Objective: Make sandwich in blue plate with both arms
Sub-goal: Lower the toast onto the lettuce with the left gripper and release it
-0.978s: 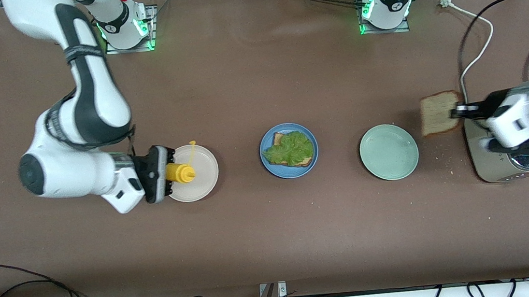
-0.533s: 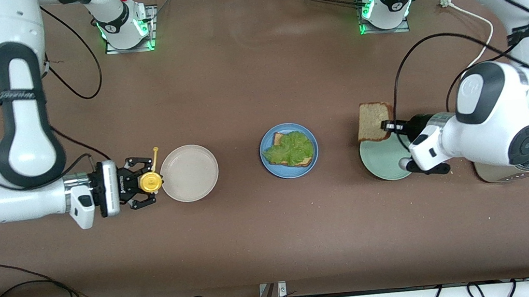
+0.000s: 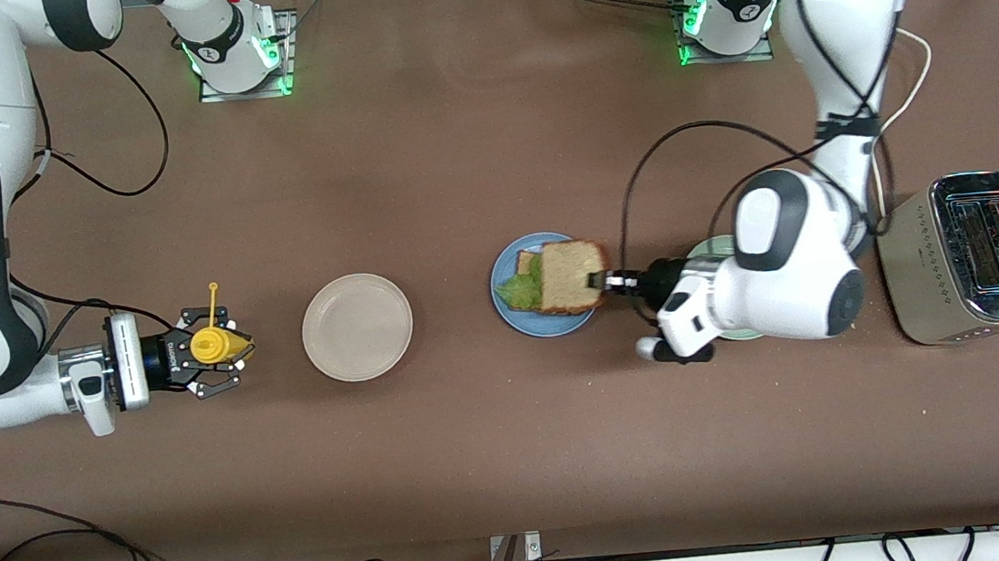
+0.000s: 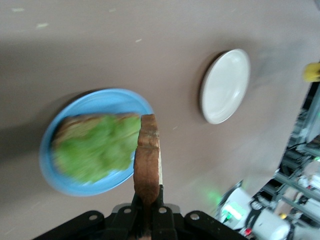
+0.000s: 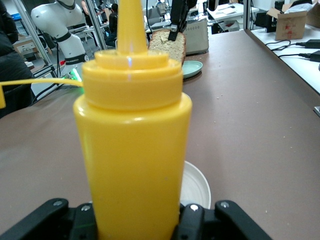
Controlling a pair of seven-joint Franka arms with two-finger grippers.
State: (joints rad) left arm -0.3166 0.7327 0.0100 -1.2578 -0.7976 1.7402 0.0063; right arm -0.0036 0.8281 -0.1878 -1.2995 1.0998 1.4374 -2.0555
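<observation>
Brown bread slice point(image 4: 148, 159) clamped edge-on in left fingers point(image 4: 135, 212) over blue plate point(image 4: 107, 98), right fingers point(image 5: 192, 215) gripping yellow bottle point(image 5: 132, 145).

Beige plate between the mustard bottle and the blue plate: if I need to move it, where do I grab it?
Take the beige plate by its raised rim, one finger inside and one outside. It lies flat and shallow, so only the rim offers an edge. Come from the right arm's end of the table; the right gripper is closest, but it is shut on the mustard bottle.

Brown bread slice point(image 3: 570, 274) over green lettuce point(image 3: 522, 288) on the blue plate point(image 3: 512, 313). Yellow bottle point(image 3: 214, 345), beige-white plate point(image 3: 357, 327), plain brown tabletop point(image 3: 470, 164). Silver toaster point(image 3: 980, 268).
</observation>
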